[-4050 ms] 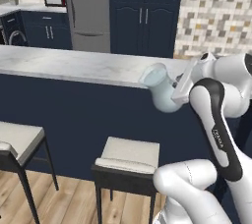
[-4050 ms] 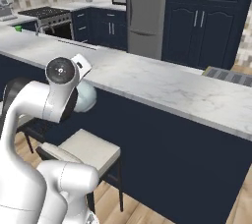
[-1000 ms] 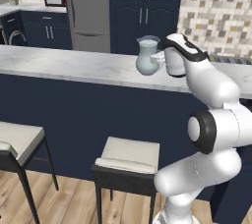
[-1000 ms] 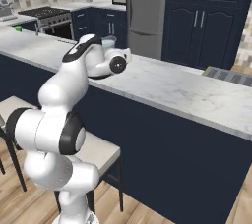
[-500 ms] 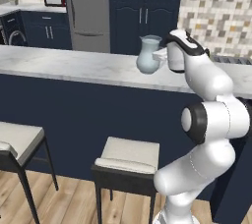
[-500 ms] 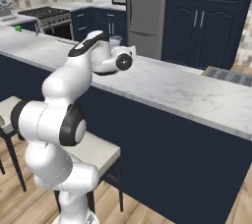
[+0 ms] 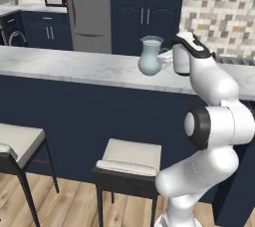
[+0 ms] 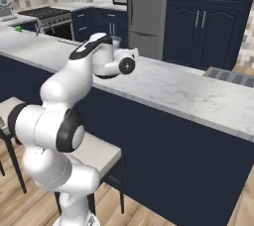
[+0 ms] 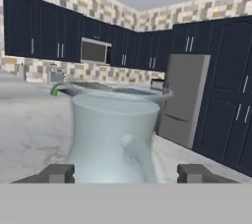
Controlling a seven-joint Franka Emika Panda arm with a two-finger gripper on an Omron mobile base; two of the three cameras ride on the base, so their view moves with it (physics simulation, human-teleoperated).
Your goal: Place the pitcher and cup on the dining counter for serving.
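The two-finger gripper [image 9: 120,173] stands spread either side of the pale blue translucent glass pitcher [image 7: 150,56] upright on the light grey marble dining counter [image 7: 69,66], where a careless retreat could topple it.

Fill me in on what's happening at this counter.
The white arm has the pitcher standing upright on the dining counter. In the hand view the pincer is open, a fingertip on either side of the pitcher and clear of the glass. A green cup sits far off on the same counter.
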